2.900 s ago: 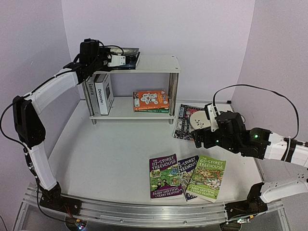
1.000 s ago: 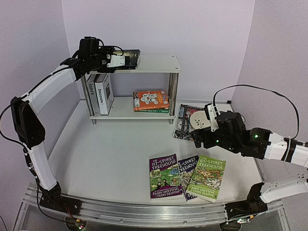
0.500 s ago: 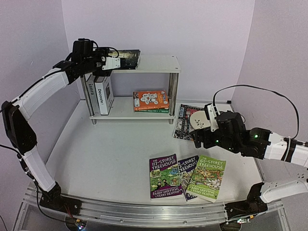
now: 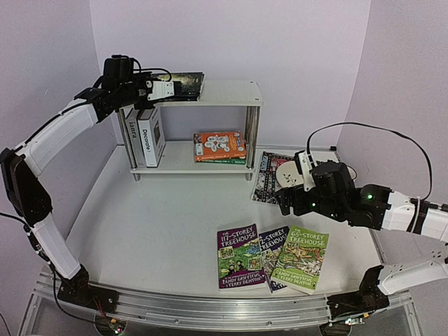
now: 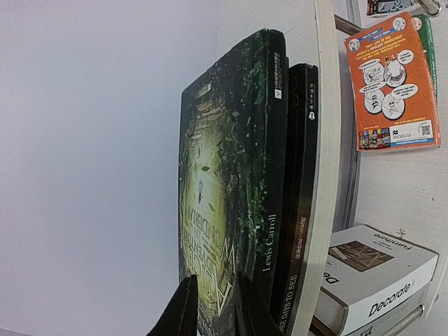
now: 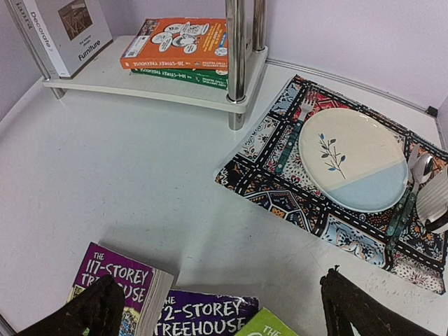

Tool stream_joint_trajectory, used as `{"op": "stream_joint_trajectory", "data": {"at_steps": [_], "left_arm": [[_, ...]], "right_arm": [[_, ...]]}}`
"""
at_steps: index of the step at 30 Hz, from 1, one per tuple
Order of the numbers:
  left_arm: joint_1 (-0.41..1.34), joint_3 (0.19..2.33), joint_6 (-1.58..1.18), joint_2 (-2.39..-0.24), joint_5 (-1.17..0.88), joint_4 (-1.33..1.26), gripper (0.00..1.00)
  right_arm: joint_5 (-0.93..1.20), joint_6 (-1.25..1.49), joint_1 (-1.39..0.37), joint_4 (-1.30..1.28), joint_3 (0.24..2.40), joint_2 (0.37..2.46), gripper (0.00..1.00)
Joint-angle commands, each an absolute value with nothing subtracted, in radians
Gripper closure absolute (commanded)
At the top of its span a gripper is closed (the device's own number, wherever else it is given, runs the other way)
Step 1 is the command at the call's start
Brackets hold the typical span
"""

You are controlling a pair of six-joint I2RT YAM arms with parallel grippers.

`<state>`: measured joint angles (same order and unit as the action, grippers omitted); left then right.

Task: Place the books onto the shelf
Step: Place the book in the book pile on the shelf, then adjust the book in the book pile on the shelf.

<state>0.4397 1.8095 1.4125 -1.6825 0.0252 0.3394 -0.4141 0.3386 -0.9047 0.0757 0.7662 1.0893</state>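
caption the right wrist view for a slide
Open right pincer hovers over Treehouse paperbacks, near a plate on a patterned mat.

Shelf (image 4: 224, 92) at back-L of surface (image 4: 161, 217), near rear wall. On top board, L end: two books (image 4: 185, 82) stacked flat. On lower board: two hardbacks (image 4: 146, 136) upright at L end, side by side; paperback stack (image 4: 219, 145) flat at R end, by posts. Mat (image 4: 264, 182) on surface just R of shelf, w/ plate (image 4: 290, 172) on it, fork (image 6: 292, 136) just beside plate. Near front, centre-R: three Treehouse paperbacks (image 4: 273, 257) flat in a row, overlapping.
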Motion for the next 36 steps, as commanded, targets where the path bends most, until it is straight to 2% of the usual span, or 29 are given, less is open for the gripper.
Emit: {"op": "stream_joint_trajectory", "data": {"at_steps": [1, 3, 5, 7, 10, 14, 18, 25, 36], "left_arm": [[0.442, 1.831, 1.335, -1.621, -0.037, 0.316, 0.8], [0.442, 1.823, 1.252, -1.59, -0.073, 0.314, 0.81], [0.442, 1.819, 1.12, -1.563, -0.1, 0.303, 0.88], [0.442, 1.801, 0.959, -1.533, -0.145, 0.289, 0.99], [0.442, 1.74, 0.661, -1.492, -0.206, 0.233, 1.0], [0.444, 1.676, 0.199, -1.459, -0.062, 0.143, 1.0], [0.444, 1.62, -0.091, -1.427, 0.043, 0.141, 1.0], [0.442, 1.499, -0.316, -1.365, 0.083, 0.148, 1.0], [0.442, 1.533, -0.318, -1.455, 0.078, 0.178, 1.0]], "right_arm": [[-0.433, 0.349, -0.906, 0.08, 0.783, 1.064, 0.02], [-0.436, 0.35, -0.906, 0.08, 0.78, 1.063, 0.02], [-0.436, 0.352, -0.906, 0.08, 0.777, 1.064, 0.02], [-0.435, 0.354, -0.906, 0.084, 0.778, 1.069, 0.02], [-0.427, 0.356, -0.907, 0.093, 0.779, 1.075, 0.02], [-0.419, 0.351, -0.907, 0.1, 0.776, 1.082, 0.02], [-0.416, 0.346, -0.905, 0.104, 0.773, 1.086, 0.02], [-0.414, 0.347, -0.907, 0.109, 0.763, 1.079, 0.02], [-0.431, 0.347, -0.906, 0.107, 0.736, 1.035, 0.02]]}}
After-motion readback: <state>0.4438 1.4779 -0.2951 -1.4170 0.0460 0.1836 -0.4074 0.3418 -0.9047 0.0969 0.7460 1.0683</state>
